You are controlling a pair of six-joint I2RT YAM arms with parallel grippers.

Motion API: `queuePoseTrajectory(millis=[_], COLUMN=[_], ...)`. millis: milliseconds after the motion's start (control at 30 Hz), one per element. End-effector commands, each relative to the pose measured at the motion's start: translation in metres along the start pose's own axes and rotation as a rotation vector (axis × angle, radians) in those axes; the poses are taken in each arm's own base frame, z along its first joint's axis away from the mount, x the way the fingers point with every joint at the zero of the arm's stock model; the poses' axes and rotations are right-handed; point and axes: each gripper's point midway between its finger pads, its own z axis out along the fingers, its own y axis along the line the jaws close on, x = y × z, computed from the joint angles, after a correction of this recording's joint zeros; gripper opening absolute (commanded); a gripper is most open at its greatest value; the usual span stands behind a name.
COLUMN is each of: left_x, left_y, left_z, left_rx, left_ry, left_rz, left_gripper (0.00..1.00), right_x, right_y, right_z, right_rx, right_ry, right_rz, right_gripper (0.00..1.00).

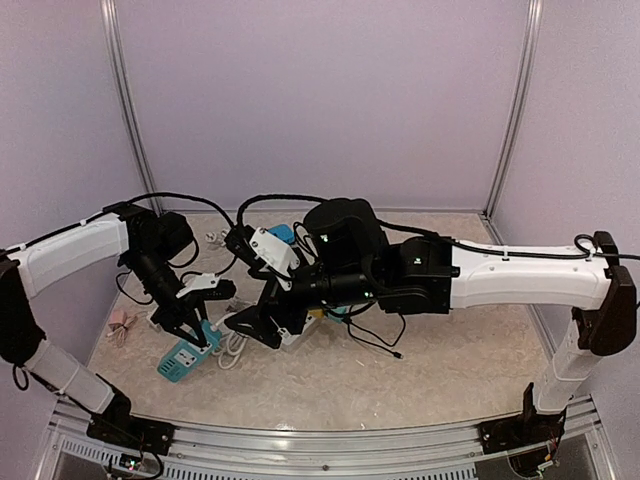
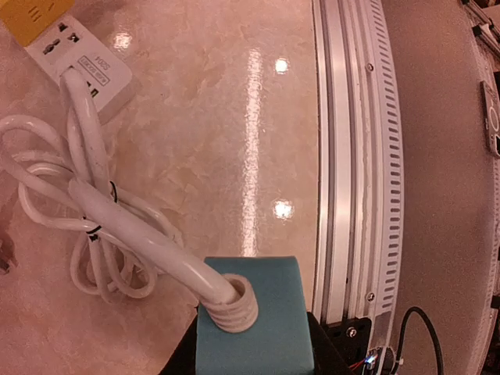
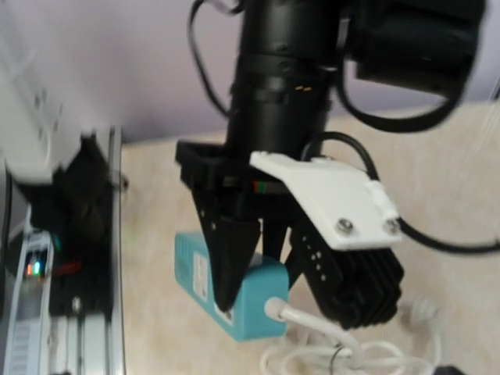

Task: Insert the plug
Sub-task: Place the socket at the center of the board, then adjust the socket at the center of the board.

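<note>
Left claw (image 1: 197,340) clamped on teal strip (image 1: 178,362), at 8 o'clock on counter (image 1: 450,370); white cable (image 2: 101,211) leaves the teal strip's end and coils just beside it, toward 3 o'clock; plug (image 2: 74,82) at the cable's far end lies on white strip (image 2: 94,74), 11 o'clock in left wrist view; can't tell if seated; right claw (image 1: 255,325) hangs low at centre, right arm blocking most of the white strip from top; its fingers are apart; pink bundle (image 1: 120,325) at 9 o'clock, well apart; black cable (image 1: 385,340) loose at 4 o'clock.
</note>
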Motion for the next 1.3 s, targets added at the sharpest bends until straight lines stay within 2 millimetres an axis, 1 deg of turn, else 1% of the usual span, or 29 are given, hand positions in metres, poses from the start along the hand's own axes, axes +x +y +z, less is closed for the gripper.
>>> queuePoseTrajectory(millis=[0,67,200,233,267,367,400,467,500,600,700,800,867,933,1000,1067,1133,1200,1267], left_x=[0.016,0.022,0.036,0.038,0.041,0.045,0.044,0.042,0.041,0.038,0.038,0.044,0.052,0.060,0.067,0.074,0.080,0.084,0.087], left_y=[-0.028,-0.023,-0.016,-0.016,-0.015,-0.009,-0.005,0.000,0.004,0.020,0.036,0.045,0.047,0.045,0.039,0.033,0.025,0.018,0.012], left_z=[0.026,0.041,0.060,0.063,0.066,0.072,0.072,0.067,0.063,0.045,0.023,-0.001,-0.014,-0.026,-0.037,-0.041,-0.043,-0.044,-0.045], left_rx=[0.228,0.270,0.325,0.338,0.349,0.341,0.319,0.279,0.251,0.141,0.047,-0.022,-0.062,-0.114,-0.175,-0.209,-0.232,-0.254,-0.277], left_ry=[0.080,0.127,0.198,0.206,0.216,0.231,0.230,0.229,0.227,0.217,0.191,0.164,0.140,0.122,0.101,0.082,0.063,0.043,0.026], left_rz=[0.034,0.042,0.058,0.069,0.067,0.072,0.073,0.093,0.100,0.107,0.087,0.036,0.005,-0.013,-0.029,-0.041,-0.059,-0.076,-0.091], left_gripper=[0.00,0.00,0.01,0.09,0.25,0.70,0.81,0.97,0.98,0.99,0.99,0.99,0.99,0.99,0.99,0.99,0.99,0.99,0.99], right_x=[0.018,0.021,0.027,0.027,0.029,0.036,0.040,0.045,0.048,0.054,0.064,0.091,0.119,0.149,0.168,0.171,0.175,0.184,0.200], right_y=[0.009,0.011,0.015,0.017,0.018,0.021,0.021,0.024,0.025,0.033,0.041,0.052,0.061,0.072,0.079,0.079,0.073,0.061,0.052], right_z=[-0.004,-0.006,-0.009,-0.010,-0.010,-0.009,-0.007,-0.005,-0.004,0.003,0.018,0.040,0.057,0.071,0.085,0.098,0.111,0.121,0.128], right_rx=[-0.026,-0.029,-0.037,-0.038,-0.040,-0.045,-0.043,-0.049,-0.055,-0.088,-0.121,-0.148,-0.158,-0.186,-0.214,-0.219,-0.200,-0.171,-0.180], right_ry=[0.061,0.071,0.089,0.091,0.097,0.119,0.131,0.152,0.162,0.173,0.190,0.255,0.323,0.392,0.419,0.415,0.430,0.472,0.524], right_rz=[0.028,0.033,0.037,0.036,0.035,0.024,0.020,0.006,-0.004,-0.057,-0.124,-0.240,-0.358,-0.482,-0.550,-0.581,-0.598,-0.583,-0.556], right_gripper=[1.00,1.00,1.00,1.00,1.00,1.00,1.00,1.00,1.00,1.00,1.00,1.00,1.00,1.00,1.00,1.00,1.00,0.99,0.93])
